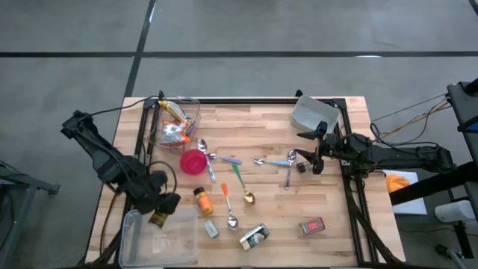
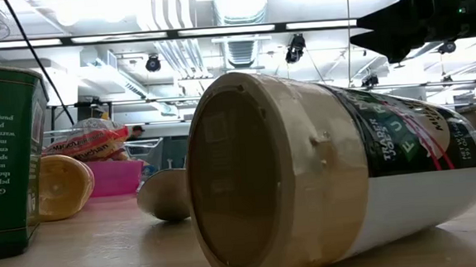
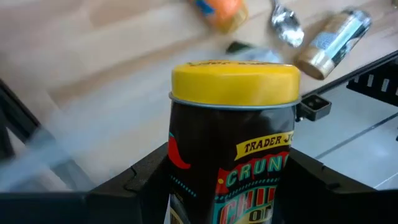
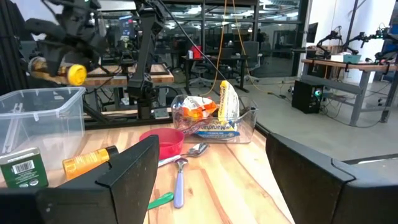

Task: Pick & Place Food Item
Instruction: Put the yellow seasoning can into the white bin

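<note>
The food item is a dark jar with a yellow lid and a chili label. My left gripper is shut on it, holding it in the air over the far edge of a clear plastic bin at the table's near left. The right wrist view shows the same jar aloft above that bin. My right gripper waits open at the table's right side, level, with nothing between its fingers. My left gripper pinches the jar's body between its two fingers, below the lid. The fingers run along the jar and slant steeply down from the table's left. The jar is lifted clear and tilted, its lid end away from the wrist and lower.
A clear container of snack bags stands far left, beside a pink bowl. Spoons, an orange bottle, a green tin, a spice jar and a red packet are scattered mid-table. A grey tub sits far right.
</note>
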{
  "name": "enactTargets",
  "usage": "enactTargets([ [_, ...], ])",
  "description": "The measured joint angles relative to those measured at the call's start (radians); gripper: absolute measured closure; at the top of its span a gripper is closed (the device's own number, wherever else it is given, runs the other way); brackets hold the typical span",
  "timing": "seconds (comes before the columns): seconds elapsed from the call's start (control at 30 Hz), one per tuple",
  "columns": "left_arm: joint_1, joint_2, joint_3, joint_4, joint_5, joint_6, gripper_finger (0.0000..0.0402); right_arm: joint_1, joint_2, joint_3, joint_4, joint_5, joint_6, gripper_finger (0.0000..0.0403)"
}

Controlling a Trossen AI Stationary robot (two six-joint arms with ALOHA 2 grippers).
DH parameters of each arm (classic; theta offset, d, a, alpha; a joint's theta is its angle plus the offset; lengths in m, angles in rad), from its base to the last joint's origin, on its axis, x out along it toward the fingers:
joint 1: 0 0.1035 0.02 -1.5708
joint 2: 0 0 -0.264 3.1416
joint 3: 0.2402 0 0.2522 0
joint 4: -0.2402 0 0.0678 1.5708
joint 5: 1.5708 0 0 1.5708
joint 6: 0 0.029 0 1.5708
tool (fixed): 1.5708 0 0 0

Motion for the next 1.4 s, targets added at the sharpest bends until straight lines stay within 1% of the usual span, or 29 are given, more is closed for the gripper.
enactTargets([
  [0.17, -0.062, 0.061, 0.000, 0.052, 0.002, -0.165, 0.0175, 0.000, 0.000, 0.000, 0.000, 0.000, 0.000, 0.0113],
  [0.43, -0.126, 0.147, 0.000, 0.126, 0.006, -0.385, 0.0174, 0.000, 0.000, 0.000, 0.000, 0.000, 0.000, 0.0113],
  [0.57, -0.147, 0.204, -0.002, 0.123, 0.007, -0.475, 0.0174, 0.000, 0.000, 0.000, 0.000, 0.000, 0.000, 0.0113],
  [0.67, -0.148, 0.248, -0.002, 0.126, 0.003, -0.491, 0.0174, 0.000, 0.000, 0.000, 0.000, 0.000, 0.000, 0.0113],
  [1.1, -0.147, 0.438, -0.002, 0.139, -0.080, -0.511, 0.0174, 0.000, 0.000, 0.000, 0.000, 0.000, 0.000, 0.0113],
  [1.4, -0.147, 0.502, -0.007, 0.141, -0.084, -0.545, 0.0174, 0.000, 0.000, 0.000, 0.000, 0.000, 0.000, 0.0113],
])
